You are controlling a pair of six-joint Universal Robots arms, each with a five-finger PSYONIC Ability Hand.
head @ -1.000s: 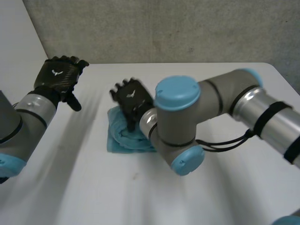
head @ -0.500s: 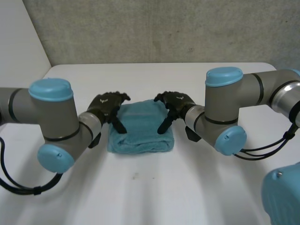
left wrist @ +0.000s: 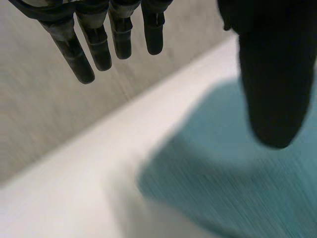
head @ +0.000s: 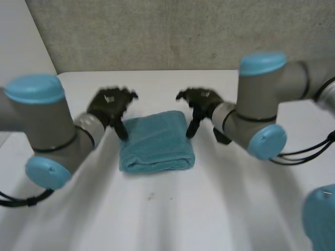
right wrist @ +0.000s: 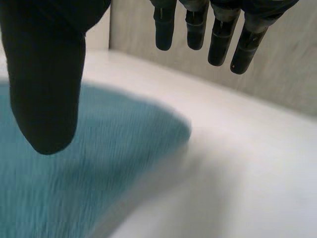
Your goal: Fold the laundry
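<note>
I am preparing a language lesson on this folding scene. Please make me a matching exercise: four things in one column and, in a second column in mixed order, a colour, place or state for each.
1. left hand
2. right hand
3. towel
4. table

A. white, bears the towel
B. teal, folded, lying flat
C. open, by the towel's far right corner
D. open, by the towel's far left corner

Pairs: 1-D, 2-C, 3-B, 4-A.

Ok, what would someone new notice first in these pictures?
A teal towel, folded into a neat block, lies in the middle of the white table. The black left hand and right hand hang over its two far corners, fingers straight and thumbs pointing down at the cloth.
</note>
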